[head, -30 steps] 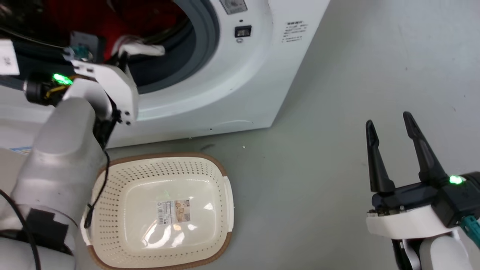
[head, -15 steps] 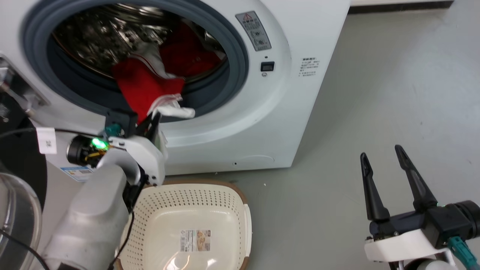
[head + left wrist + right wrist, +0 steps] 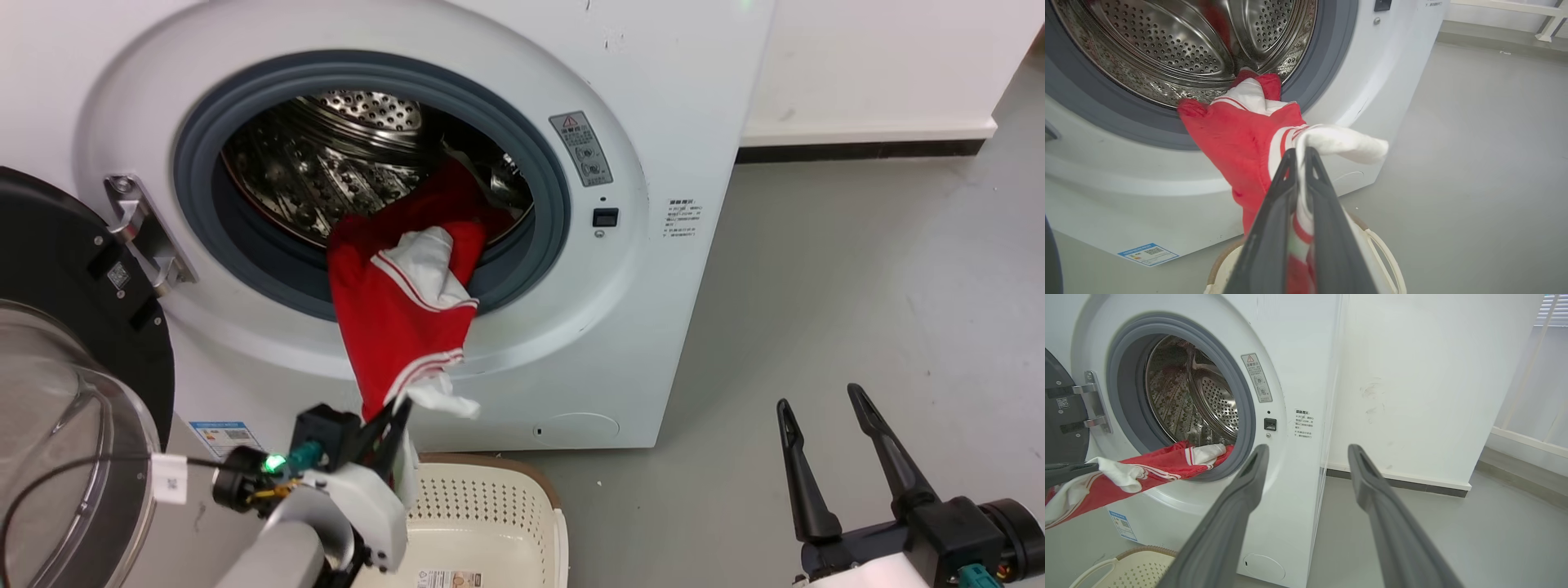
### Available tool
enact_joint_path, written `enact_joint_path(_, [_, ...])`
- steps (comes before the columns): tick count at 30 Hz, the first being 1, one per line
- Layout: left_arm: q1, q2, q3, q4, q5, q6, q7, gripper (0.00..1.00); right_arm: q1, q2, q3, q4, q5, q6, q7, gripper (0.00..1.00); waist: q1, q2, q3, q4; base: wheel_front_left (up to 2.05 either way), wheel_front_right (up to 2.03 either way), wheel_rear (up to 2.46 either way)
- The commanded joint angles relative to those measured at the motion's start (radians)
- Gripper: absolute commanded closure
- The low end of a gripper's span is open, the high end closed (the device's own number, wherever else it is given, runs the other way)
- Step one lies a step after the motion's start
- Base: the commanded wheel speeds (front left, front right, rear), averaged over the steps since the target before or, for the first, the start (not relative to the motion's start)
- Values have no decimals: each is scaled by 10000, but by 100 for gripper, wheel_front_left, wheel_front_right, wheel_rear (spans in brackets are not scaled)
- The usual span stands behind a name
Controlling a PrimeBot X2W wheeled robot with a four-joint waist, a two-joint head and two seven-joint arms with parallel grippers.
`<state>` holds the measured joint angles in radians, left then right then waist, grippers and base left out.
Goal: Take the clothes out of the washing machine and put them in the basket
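Note:
A red garment with white trim, the clothes [image 3: 392, 318], hangs stretched from the washing machine's [image 3: 678, 98] open drum mouth down over the grey ring. My left gripper [image 3: 392, 416] is shut on its white striped end, just above the cream basket [image 3: 522, 506] on the floor. The left wrist view shows the clothes [image 3: 1237, 139] pinched between the dark fingers [image 3: 1274, 208], with the drum behind. My right gripper [image 3: 820, 404] stands open and holds nothing, over the floor at the lower right. From the right wrist view the clothes [image 3: 1155, 465] trail out of the machine [image 3: 1298, 355] toward the left.
The machine's round glass door [image 3: 57, 392] stands swung open at the left, close beside my left arm. Grey floor [image 3: 857, 286] spreads to the right of the machine, up to a white wall with a dark skirting [image 3: 865, 151].
The head camera has tilted up, so the whole picture shifted. My left gripper has drawn back out of the drum with the red garment, which now stretches out over the ring toward the basket.

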<state>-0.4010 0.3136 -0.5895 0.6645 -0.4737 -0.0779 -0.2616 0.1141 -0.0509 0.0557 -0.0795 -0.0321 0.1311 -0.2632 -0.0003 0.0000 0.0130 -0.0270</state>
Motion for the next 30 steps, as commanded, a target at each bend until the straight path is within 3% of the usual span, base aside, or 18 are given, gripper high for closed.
enact_joint_path(1, [154,14,-43,-94,-13,43,-44,100,139,13,-4,-4,24,-7,-24,0,3,0,-70,40,0,0,0])
enact_joint_path(12, [2011,-119,-476,-862,-378,242,425,100,213,11,56,-33,17,-7,-24,0,3,0,-42,-88,0,0,0])
enact_joint_path(19, [2144,-421,-577,275,-553,214,398,100,-260,13,120,-131,-8,-7,-24,0,3,0,799,-445,0,0,0])
enact_joint_path(30, [709,-1137,-374,2931,-804,-159,65,100,-1387,16,27,-304,93,-7,-24,0,3,0,2726,-976,0,0,0])
